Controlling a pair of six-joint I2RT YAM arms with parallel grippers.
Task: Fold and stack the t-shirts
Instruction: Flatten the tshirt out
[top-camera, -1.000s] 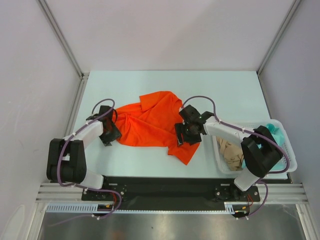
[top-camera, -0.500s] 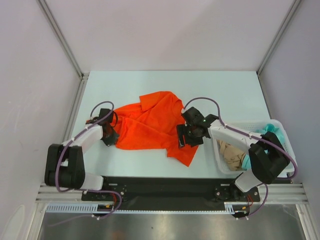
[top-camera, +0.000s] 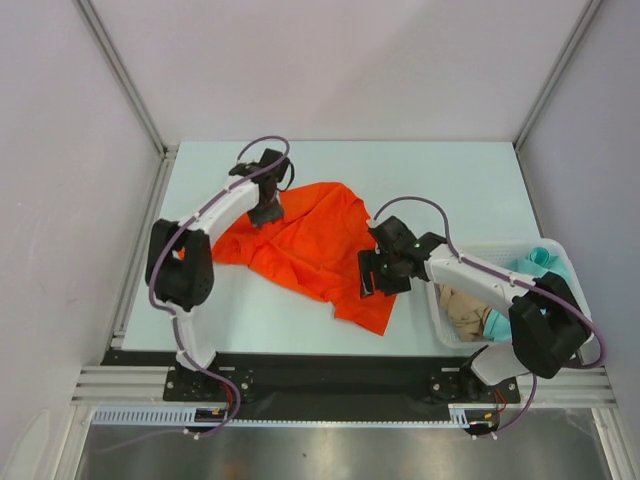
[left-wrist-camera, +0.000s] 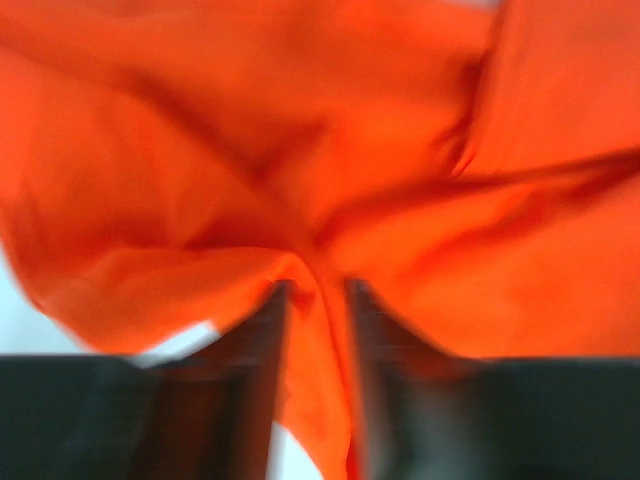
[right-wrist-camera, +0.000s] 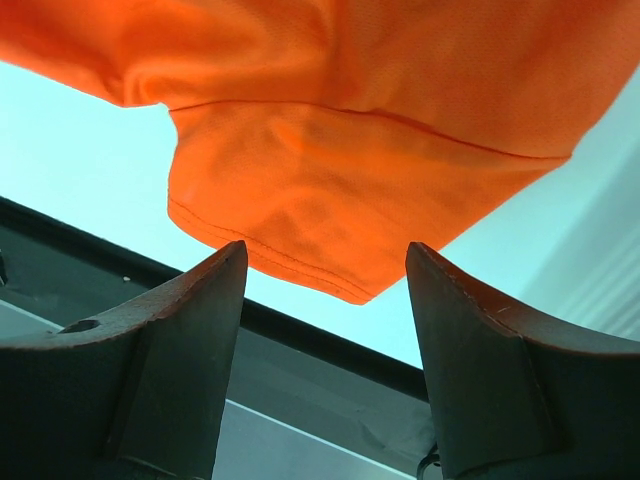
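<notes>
Moved: left pincer (top-camera: 266, 210) swung to the far side, its fingers opening, empty, above the orange shirt (top-camera: 320, 250); right pincer (top-camera: 381, 275) spread, shirt corner just ahead.

L arm (top-camera: 228, 203): white links, blk joint housings, rounded shapes
R arm (top-camera: 468, 270): same build, white w/ blk joints
cables (top-camera: 262, 142): thin, purple, one per arm, run along the links
left gripper (top-camera: 263, 218): blk; fingers (left-wrist-camera: 250, 380) dark, blurred in wrist view
right gripper (top-camera: 368, 278): blk; fingers (right-wrist-camera: 170, 350) dark grey matte wedges, small round hole in left one
bases (top-camera: 215, 382): blk, near edge
</notes>
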